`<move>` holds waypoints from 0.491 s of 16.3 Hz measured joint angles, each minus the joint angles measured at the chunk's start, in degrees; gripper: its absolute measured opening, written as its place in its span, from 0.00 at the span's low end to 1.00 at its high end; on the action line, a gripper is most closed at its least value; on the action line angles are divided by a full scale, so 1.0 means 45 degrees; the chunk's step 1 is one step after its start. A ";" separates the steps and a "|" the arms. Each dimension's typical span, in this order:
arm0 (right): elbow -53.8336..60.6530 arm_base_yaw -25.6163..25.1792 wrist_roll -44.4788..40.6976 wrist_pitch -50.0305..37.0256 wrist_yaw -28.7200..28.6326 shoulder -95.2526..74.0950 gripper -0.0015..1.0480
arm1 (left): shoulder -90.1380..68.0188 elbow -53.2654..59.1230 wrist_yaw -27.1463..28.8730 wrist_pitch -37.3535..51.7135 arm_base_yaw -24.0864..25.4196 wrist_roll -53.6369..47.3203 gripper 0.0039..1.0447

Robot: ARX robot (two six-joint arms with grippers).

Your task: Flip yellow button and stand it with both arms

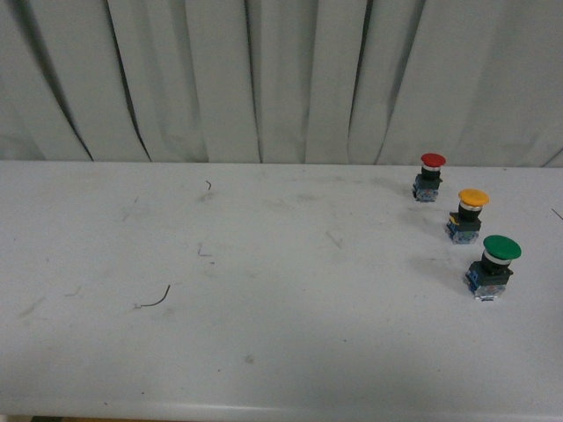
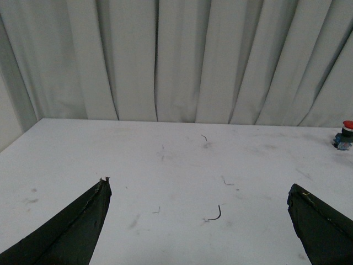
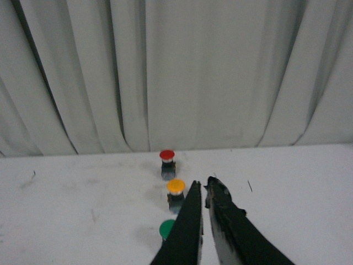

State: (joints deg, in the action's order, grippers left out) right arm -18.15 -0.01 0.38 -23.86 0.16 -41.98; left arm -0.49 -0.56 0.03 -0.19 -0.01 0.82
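While you scan the front view, note three items at right of frame on the white bench:
1. Red button, upright, farthest back.
2. Yellow button, upright, cap on top, between the others, touching neither.
3. Green button, upright, nearest.

Left claw: fingers spread wide apart, nothing between them. Right claw: fingers nearly together, gripping nothing, just beside the yellow button in its wrist view.
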 joint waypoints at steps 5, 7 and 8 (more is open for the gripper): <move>0.1972 0.0000 -0.0049 -0.0044 -0.0005 0.1851 0.02 | 0.0000 0.0000 0.0000 -0.0005 0.0000 0.0000 0.94; 0.2482 0.0000 -0.0049 0.0155 -0.0010 0.2676 0.02 | 0.0005 0.0000 0.0000 -0.0005 0.0000 0.0000 0.94; 0.2730 0.0000 -0.0049 0.0345 -0.0010 0.3002 0.02 | 0.0000 0.0000 0.0000 -0.0005 0.0000 0.0000 0.94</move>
State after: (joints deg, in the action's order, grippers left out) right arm -5.87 -0.01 0.16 -22.30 0.12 -28.47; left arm -0.49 -0.56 0.03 -0.21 -0.01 0.82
